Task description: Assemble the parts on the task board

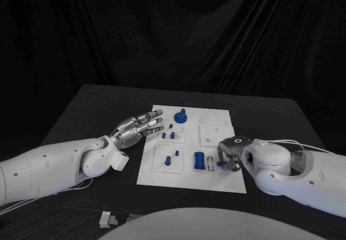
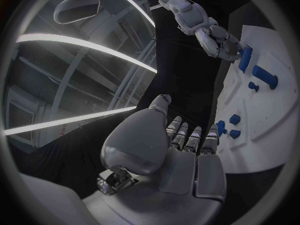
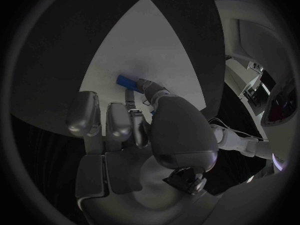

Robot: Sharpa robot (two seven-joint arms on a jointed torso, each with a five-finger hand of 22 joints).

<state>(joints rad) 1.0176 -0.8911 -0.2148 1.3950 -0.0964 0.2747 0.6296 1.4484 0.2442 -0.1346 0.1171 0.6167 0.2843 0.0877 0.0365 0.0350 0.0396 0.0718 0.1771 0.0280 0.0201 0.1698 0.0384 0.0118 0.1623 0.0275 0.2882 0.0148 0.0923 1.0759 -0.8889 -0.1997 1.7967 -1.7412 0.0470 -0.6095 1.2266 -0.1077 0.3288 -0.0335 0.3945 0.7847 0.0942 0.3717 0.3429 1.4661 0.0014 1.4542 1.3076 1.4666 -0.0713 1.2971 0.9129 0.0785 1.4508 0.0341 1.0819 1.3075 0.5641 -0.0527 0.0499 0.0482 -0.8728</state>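
Observation:
The white task board (image 1: pixel 216 179) lies mid-table. On it, a blue knobbed part (image 1: pixel 180 117) stands at the far end. Small blue pegs (image 1: pixel 169 135) sit near the left edge, and a blue cylinder (image 1: pixel 198 161) stands near the front. My right hand (image 1: pixel 232 154) hovers at the board's right edge, its thumb and a finger pinching a small flat blue bar (image 3: pixel 127 80) well above the board surface; the left wrist view also shows this blue bar (image 2: pixel 245 57) at that hand's fingertips. My left hand (image 1: pixel 137 127) hovers by the board's left edge with fingers stretched out, holding nothing.
A small white object (image 1: pixel 106 219) lies below the black table (image 1: pixel 94 110), beyond its front edge, left of centre. A thin cable (image 1: pixel 306 145) runs along my right forearm. Black curtains hang behind the table.

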